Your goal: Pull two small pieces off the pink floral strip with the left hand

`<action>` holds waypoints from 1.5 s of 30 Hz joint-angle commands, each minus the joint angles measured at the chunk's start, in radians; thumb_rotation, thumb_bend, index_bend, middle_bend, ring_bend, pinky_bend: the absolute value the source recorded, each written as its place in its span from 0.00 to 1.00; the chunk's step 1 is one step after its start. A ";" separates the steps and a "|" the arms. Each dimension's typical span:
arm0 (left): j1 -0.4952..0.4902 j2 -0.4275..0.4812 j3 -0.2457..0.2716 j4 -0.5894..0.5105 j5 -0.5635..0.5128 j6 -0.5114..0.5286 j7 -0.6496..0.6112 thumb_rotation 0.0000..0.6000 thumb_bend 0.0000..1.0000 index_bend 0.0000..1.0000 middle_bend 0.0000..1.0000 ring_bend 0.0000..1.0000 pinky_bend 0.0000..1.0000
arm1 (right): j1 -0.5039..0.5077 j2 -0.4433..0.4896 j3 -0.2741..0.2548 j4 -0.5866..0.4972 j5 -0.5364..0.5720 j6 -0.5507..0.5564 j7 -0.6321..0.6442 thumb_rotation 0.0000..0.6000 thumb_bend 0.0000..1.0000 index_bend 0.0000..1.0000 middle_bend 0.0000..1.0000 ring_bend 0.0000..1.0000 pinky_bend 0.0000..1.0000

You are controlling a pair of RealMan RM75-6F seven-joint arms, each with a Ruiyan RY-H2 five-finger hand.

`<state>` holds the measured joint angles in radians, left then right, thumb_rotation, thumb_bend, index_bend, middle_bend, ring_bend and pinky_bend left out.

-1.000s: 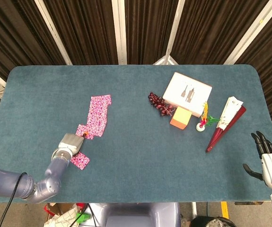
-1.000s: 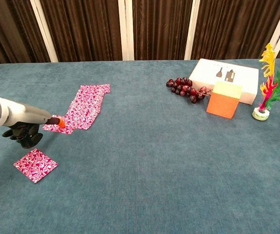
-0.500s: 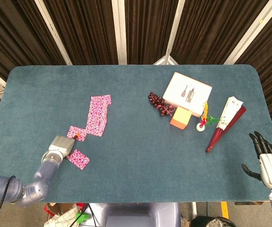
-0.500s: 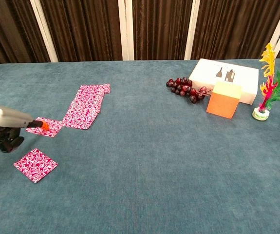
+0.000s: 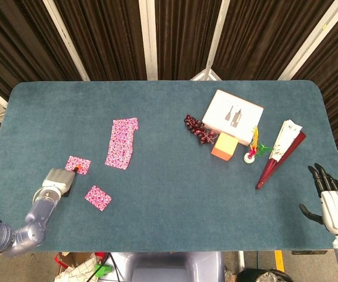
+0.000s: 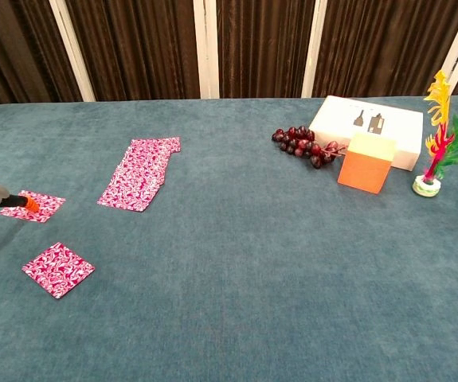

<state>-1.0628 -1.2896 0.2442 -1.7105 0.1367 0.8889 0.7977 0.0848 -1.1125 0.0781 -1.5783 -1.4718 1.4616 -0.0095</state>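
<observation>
The left hand [image 5: 59,180] lies low at the near-left of the table [image 5: 169,123], an orange-tipped finger [image 6: 31,204] touching the edge of a small pink floral piece [image 5: 77,164]; whether the piece is pinched or merely touched cannot be told. A second small floral piece [image 5: 98,197] lies flat just nearer the table's front edge. The pink floral strip [image 5: 122,143] lies apart from both, further in and to the right. Well across the table sit dark grapes [image 5: 199,129], a white box [image 5: 232,114], an orange block [image 5: 224,147] and a folded fan [image 5: 281,153]. The right hand [image 5: 333,202] hovers off the near-right corner, fingers spread, holding nothing.
</observation>
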 commanded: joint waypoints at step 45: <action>0.877 0.135 0.005 -0.043 1.350 0.895 -0.622 1.00 0.44 0.00 0.04 0.01 0.19 | 0.008 -0.008 -0.004 0.009 -0.018 0.000 -0.002 1.00 0.25 0.00 0.07 0.18 0.24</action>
<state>-0.2004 -1.1453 0.2539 -1.7630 1.4799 1.7770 0.1759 0.0929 -1.1211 0.0731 -1.5685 -1.4883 1.4586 -0.0124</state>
